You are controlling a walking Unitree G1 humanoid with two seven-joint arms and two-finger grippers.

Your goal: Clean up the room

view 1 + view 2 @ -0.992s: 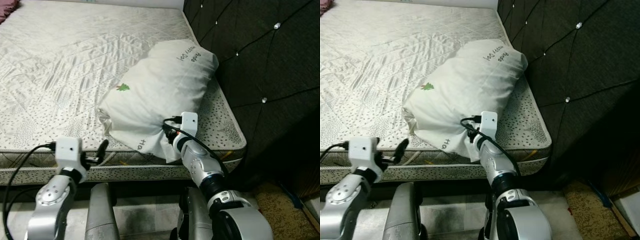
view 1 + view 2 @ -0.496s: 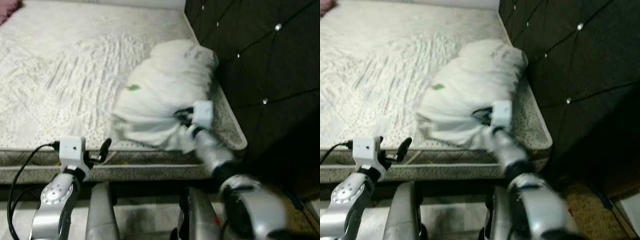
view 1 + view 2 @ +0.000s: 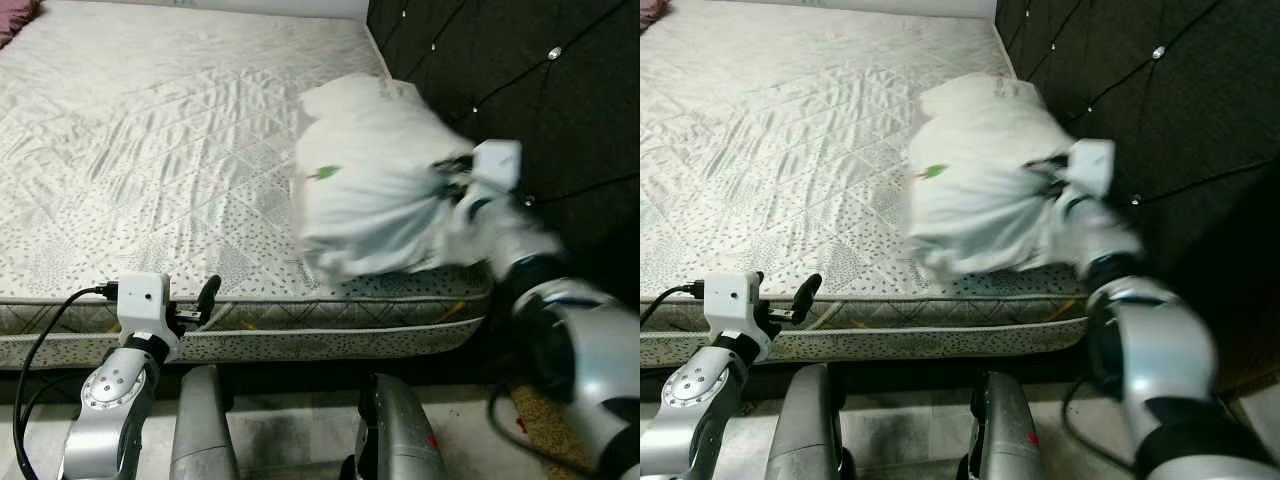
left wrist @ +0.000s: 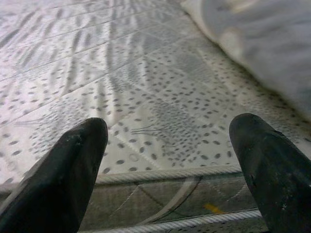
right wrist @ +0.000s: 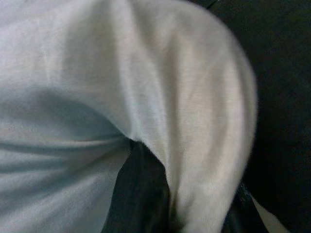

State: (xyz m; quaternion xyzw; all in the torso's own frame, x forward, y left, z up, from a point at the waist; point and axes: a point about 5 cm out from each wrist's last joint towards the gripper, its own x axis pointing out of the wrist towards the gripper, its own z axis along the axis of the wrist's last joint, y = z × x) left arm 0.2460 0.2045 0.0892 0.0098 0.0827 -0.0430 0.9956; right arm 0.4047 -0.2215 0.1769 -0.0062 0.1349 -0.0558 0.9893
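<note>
A white pillow (image 3: 375, 190) with a small green tree print lies bunched near the right end of the bed, blurred by motion. My right gripper (image 3: 445, 183) is shut on a fold of the pillow's cover, close to the dark headboard (image 3: 520, 80). In the right wrist view the pillow's fabric (image 5: 97, 73) bulges over the black fingers (image 5: 141, 194). My left gripper (image 3: 205, 295) hovers open at the mattress's front edge, well left of the pillow. Its fingertips (image 4: 73, 160) frame the speckled mattress border (image 4: 165, 116) with nothing between them.
The pale quilted mattress (image 3: 150, 130) stretches far to the left and back. The tufted black headboard rises along the right side. A pink item (image 3: 15, 15) lies at the far back left corner. Brown carpet (image 3: 560, 420) shows at the lower right, beside my legs (image 3: 200, 430).
My right arm has swung right and up, dragging the pillow's near end toward the headboard, so the pillow is now bunched and more upright. The left gripper has stayed in place.
</note>
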